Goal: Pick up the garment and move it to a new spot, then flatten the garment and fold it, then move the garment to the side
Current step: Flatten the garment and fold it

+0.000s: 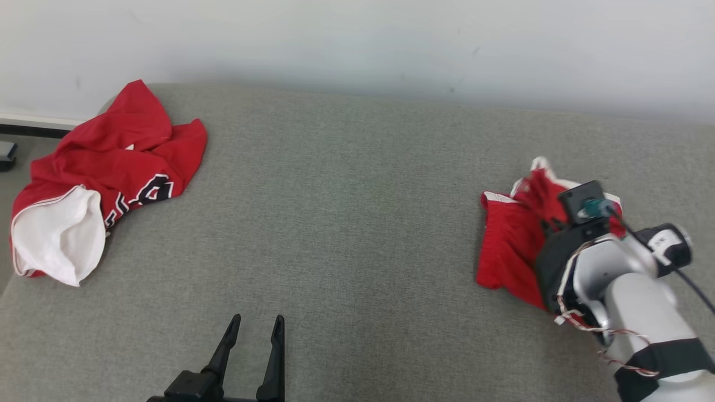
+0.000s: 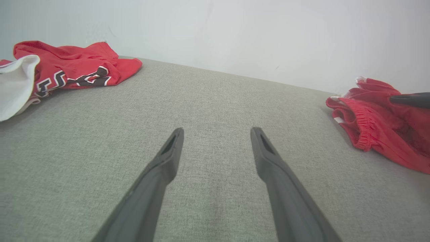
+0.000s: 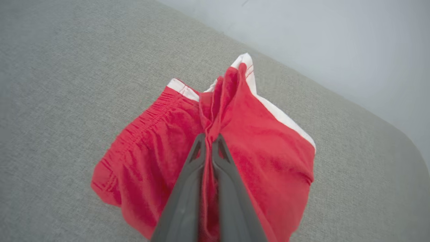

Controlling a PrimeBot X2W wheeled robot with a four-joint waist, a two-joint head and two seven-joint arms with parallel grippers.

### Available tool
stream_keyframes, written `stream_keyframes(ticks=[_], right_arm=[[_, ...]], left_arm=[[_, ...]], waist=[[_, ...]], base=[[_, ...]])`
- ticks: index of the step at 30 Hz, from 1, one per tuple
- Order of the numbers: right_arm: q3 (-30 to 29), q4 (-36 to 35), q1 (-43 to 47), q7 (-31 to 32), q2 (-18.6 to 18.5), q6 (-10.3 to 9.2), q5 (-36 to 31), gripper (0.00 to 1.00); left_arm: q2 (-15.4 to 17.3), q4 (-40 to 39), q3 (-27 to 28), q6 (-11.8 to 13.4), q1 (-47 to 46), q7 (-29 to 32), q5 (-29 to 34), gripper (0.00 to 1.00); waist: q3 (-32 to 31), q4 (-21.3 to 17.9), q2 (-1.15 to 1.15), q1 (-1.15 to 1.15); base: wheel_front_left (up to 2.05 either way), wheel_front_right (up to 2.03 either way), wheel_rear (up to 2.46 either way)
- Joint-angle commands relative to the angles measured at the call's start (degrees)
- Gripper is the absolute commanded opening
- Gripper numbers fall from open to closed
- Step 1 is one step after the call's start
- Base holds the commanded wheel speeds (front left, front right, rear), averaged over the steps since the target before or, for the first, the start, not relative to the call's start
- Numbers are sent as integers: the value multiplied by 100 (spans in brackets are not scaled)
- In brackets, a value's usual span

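Garment (image 3: 262,144): red shorts with white trim and an elastic waistband, bunched on the right side of the grey padded surface (image 1: 346,223), near its far edge by the wall (image 1: 357,39).
Right hand (image 3: 211,136): closed on a pinched ridge of cloth at the middle of the shorts, with red fabric caught between the two fingers.
Left hand (image 1: 258,318): fingers spread wide, holding nothing, low over bare surface and well apart from both pieces of clothing.
Other clothing: a red jersey (image 1: 123,162) with black lettering and a white lining, crumpled at the far left corner.
Progress: the grasp looks made, but most of the shorts lie on the surface. Lifting, carrying to a new spot, flattening, folding and moving aside all appear left.
Count: two red garments, two hands, one padded surface.
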Motion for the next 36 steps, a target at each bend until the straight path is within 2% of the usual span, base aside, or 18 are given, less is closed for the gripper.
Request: stream_keyframes(ticks=[1, 8, 17, 18, 19, 20, 25, 30, 36], right_arm=[[118, 81, -65, -61, 50, -16, 72, 0], [521, 442, -200, -310, 237, -16, 261, 0], [708, 1014, -347, -448, 469, -15, 240, 0], [716, 1079, -352, -472, 487, -16, 267, 7], [723, 1129, -360, -499, 495, -16, 285, 97], [718, 1155, -374, -560, 522, -16, 337, 100], [794, 1212, -441, -742, 596, -16, 540, 100], [694, 996, -459, -1137, 646, -16, 1104, 100], [246, 733, -241, -1486, 266, -16, 1107, 100]], left_arm=[[-7, 17, -6, 4, 67, -20, -24, 100], [-7, 34, 4, 31, 132, -20, -39, 100], [-7, 54, -63, 45, 127, -20, -71, 100], [-7, 58, -63, 48, 125, -20, -76, 100], [-7, 62, -59, 50, 125, -20, -78, 100], [-7, 62, -52, 54, 125, -20, -83, 100], [-6, 58, 14, 79, 134, -21, -82, 100], [-7, 50, 113, 87, 197, -21, -73, 100], [-6, 29, 159, 86, 270, -20, -64, 100]], waist=[[-16, 75, 0, 0], [-51, 164, 0, 0], [-88, 240, 0, 0], [-89, 246, 0, 0], [-91, 249, 0, 0], [-92, 248, 0, 0], [-105, 200, 0, 0], [-200, 77, 0, 0], [-335, -50, 0, 0]], base=[[0, 0, 0], [0, 0, 0], [0, 0, 0], [0, 0, 0], [0, 0, 0], [0, 0, 0], [0, 0, 0], [0, 0, 0], [0, 0, 0]])
